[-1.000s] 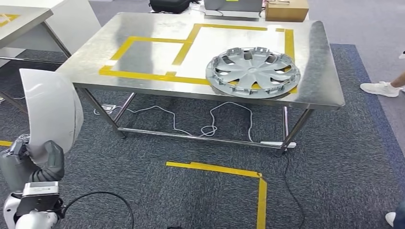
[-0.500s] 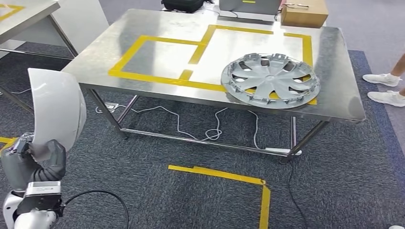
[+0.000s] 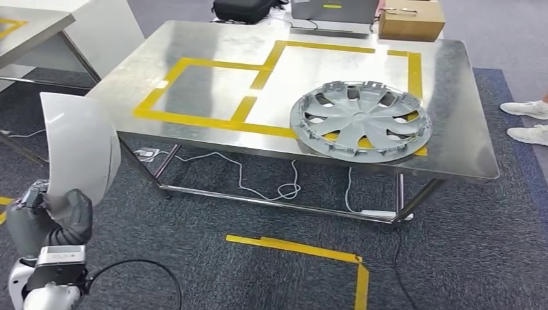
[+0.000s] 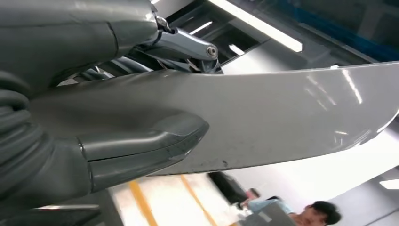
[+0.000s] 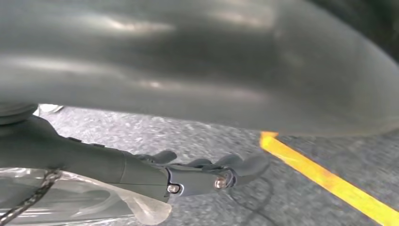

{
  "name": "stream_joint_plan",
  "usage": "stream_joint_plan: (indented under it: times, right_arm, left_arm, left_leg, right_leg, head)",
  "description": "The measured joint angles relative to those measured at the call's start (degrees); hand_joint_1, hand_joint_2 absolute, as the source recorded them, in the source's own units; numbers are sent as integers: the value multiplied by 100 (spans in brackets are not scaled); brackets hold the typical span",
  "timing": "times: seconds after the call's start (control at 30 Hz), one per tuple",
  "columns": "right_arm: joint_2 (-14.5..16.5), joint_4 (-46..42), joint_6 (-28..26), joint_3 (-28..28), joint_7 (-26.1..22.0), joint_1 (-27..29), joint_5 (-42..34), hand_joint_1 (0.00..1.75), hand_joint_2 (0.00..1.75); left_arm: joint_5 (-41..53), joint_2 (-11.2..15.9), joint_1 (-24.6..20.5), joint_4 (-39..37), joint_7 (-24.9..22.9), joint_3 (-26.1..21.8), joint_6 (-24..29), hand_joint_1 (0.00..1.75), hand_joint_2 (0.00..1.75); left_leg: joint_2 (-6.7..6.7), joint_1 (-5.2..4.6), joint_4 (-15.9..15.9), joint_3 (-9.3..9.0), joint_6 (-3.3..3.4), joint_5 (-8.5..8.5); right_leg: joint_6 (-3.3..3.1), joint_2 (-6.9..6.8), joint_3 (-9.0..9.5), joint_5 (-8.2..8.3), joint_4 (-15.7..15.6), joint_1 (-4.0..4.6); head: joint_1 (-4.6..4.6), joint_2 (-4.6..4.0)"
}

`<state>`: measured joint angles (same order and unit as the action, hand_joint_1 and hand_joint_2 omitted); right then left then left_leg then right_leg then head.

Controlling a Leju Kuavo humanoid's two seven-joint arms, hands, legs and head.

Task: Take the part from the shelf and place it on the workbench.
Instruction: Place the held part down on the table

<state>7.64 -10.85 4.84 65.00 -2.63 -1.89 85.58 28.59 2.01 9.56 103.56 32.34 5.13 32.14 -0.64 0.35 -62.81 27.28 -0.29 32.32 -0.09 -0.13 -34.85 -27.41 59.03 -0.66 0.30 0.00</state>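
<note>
My left hand grips the lower edge of a white curved panel part, held upright at the lower left, in front of the workbench and off its left corner. Up close, the thumb presses on the glossy panel. The steel workbench stands ahead, marked with yellow tape rectangles. A silver hubcap lies on its right half, near the front edge. My right hand hangs over the carpet with its fingers stretched out and nothing in them.
A cardboard box and a black bag sit beyond the bench's far edge. Cables trail under it. Yellow floor tape marks the carpet. A person's shoes are at the right. Another table stands at the far left.
The whole view has shifted: the workbench now looks a little nearer and fuller in frame. My left hand still holds the panel the same way.
</note>
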Motion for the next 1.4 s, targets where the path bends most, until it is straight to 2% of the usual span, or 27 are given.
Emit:
stream_joint_plan:
  times: [0.03,0.1,0.13,0.17,0.23,0.27,0.33,0.37,0.43,0.5,0.57,0.6,0.63,0.7,0.73,0.77,0.83,0.9,0.93,1.0,1.03,1.07,1.1,1.17,1.2,1.27,1.4]
  right_arm:
    - [-2,-1,-2,0,0,-5,-1,0,0]
    - [-4,-2,-1,0,1,-4,-1,0,0]
    - [-4,-2,2,0,1,1,0,0,0]
    - [-4,-1,4,0,1,8,1,0,0]
    - [-4,1,4,1,2,6,1,0,0]
    - [-5,2,4,1,1,2,1,0,0]
    - [-8,0,3,1,0,-12,2,0,0]
    - [-8,-1,4,0,-2,-19,4,0,0]
    - [-7,-1,5,-1,-4,-38,5,0,0]
    - [-7,0,9,-2,-4,-38,8,0,0]
    - [-7,1,15,-2,-5,-22,14,0,0]
    - [-8,1,18,-2,-8,-12,20,0,0]
    - [-8,1,18,-2,-14,-5,26,0,0]
    - [-13,1,19,-3,-25,13,45,0,0]
    - [-17,1,19,-3,-29,18,56,0,0]
    - [-21,1,19,-4,-36,22,65,0,0]
    - [-23,1,20,-8,-54,12,82,0,0]
    - [-22,-1,17,-18,-74,-1,92,0,0]
    - [-22,-2,15,-27,-79,-11,94,0,0]
    - [-22,-3,16,-48,-80,-22,100,0,0]
    - [-22,-3,21,-56,-80,-23,104,0,0]
    - [-21,-2,25,-60,-80,-20,109,0,0]
    - [-21,-2,27,-61,-80,-17,112,0,0]
    - [-20,-2,30,-65,-80,-14,118,0,0]
    - [-20,-2,28,-68,-80,-16,119,0,0]
    - [-20,-2,27,-75,-80,-21,121,0,0]
    - [-20,-2,30,-92,-80,-28,137,0,0]
  left_arm:
    - [0,3,-5,1,1,1,1,175,175]
    - [0,10,-5,2,3,2,2,175,175]
    - [0,15,0,2,3,2,1,175,175]
    - [0,18,10,0,3,2,1,175,175]
    - [-1,23,29,-5,1,4,-2,175,175]
    - [-2,25,35,-5,0,5,-1,175,175]
    - [-2,26,42,-2,-1,5,3,175,175]
    - [-4,26,47,1,1,3,5,175,175]
    - [-16,28,62,2,10,1,3,175,175]
    - [-31,30,78,2,28,-1,-3,175,175]
    - [-37,31,102,3,48,-2,-19,175,175]
    - [-37,31,111,3,58,-1,-37,175,175]
    - [-37,31,116,4,67,0,-60,175,175]
    - [-36,32,123,2,81,5,-118,175,175]
    - [-34,33,130,2,86,9,-146,175,175]
    - [-29,36,135,5,87,13,-177,175,175]
    - [-7,44,134,14,90,21,-230,175,175]
    - [16,57,122,17,90,37,-268,175,175]
    - [19,66,114,17,88,49,-283,175,175]
    - [9,78,106,16,83,73,-313,175,175]
    - [-4,80,105,15,78,87,-332,175,175]
    - [-16,80,106,13,73,100,-355,175,175]
    - [-23,80,105,10,68,111,-373,175,175]
    - [-27,81,99,3,59,131,-393,175,175]
    - [-27,80,91,-4,55,141,-397,175,175]
    - [-25,79,79,-14,49,161,-407,175,175]
    - [-10,74,51,-20,45,204,-420,175,175]
  left_leg:
    - [2,1,-172,108,-13,2]
    - [8,9,-685,650,-37,247]
    - [14,9,-666,896,-26,206]
    - [31,3,-509,1110,0,-3]
    - [53,-29,0,1179,68,-579]
    - [53,-43,84,1177,97,-690]
    - [22,-43,163,1062,162,-624]
    - [13,-34,219,973,197,-594]
    - [6,-19,306,772,256,-520]
    - [1,-20,339,615,282,-414]
    - [-21,-23,342,437,283,-269]
    - [-34,-28,342,326,279,-186]
    - [-42,-35,343,214,274,-100]
    - [-59,-43,344,44,246,63]
    - [-68,-45,346,-3,217,131]
    - [-76,-42,348,-38,184,174]
    - [-80,-39,353,-85,115,190]
    - [-52,-36,120,3,56,172]
    - [-35,-28,-149,149,25,229]
    - [-13,4,-793,560,-43,497]
    - [-10,22,-1007,743,-70,604]
    - [-8,35,-1066,857,-91,597]
    - [-7,45,-950,885,-104,455]
    - [1,57,-333,743,-110,-83]
    - [11,48,-28,678,-99,-223]
    - [28,22,266,621,-35,-330]
    - [36,34,341,613,116,-423]
  right_leg:
    - [-11,-1,31,-22,-6,-1]
    - [-23,4,284,-227,-19,-2]
    - [-13,7,470,-389,-25,-2]
    - [5,9,664,-561,-24,2]
    - [70,12,853,-781,-68,11]
    - [114,10,907,-806,-82,16]
    - [196,4,975,-773,-64,11]
    - [222,2,955,-729,59,10]
    - [249,6,609,-768,602,6]
    - [272,7,113,-1049,1201,7]
    - [277,7,-237,-1342,1330,10]
    - [263,8,-332,-1336,1203,13]
    - [233,11,-368,-1114,946,20]
    - [139,36,-400,-339,427,55]
    - [98,49,-394,-34,277,75]
    - [62,59,-388,115,216,94]
    - [20,62,-295,105,161,93]
    - [-22,60,-159,94,50,59]
    - [-40,58,-88,77,3,41]
    - [-65,54,14,15,-33,35]
    - [-68,54,54,-22,-34,34]
    - [-65,56,98,-59,-34,32]
    - [-60,59,144,-92,-34,29]
    - [-29,66,240,-156,-36,18]
    - [-4,70,271,-178,-35,17]
    - [66,70,286,-216,-35,27]
    - [191,57,232,-358,75,28]
  head:
    - [-2,0]
    - [-7,0]
    - [-5,0]
    - [-8,-1]
    - [-2,-2]
    - [8,-3]
    - [30,-2]
    - [36,-2]
    - [41,-1]
    - [44,0]
    - [46,0]
    - [47,0]
    - [48,0]
    - [37,0]
    - [26,0]
    - [13,0]
    - [1,0]
    - [-17,0]
    - [-28,0]
    - [-51,0]
    - [-49,0]
    - [-51,0]
    - [-50,0]
    - [-49,0]
    - [-53,0]
    - [-58,0]
    - [-56,0]
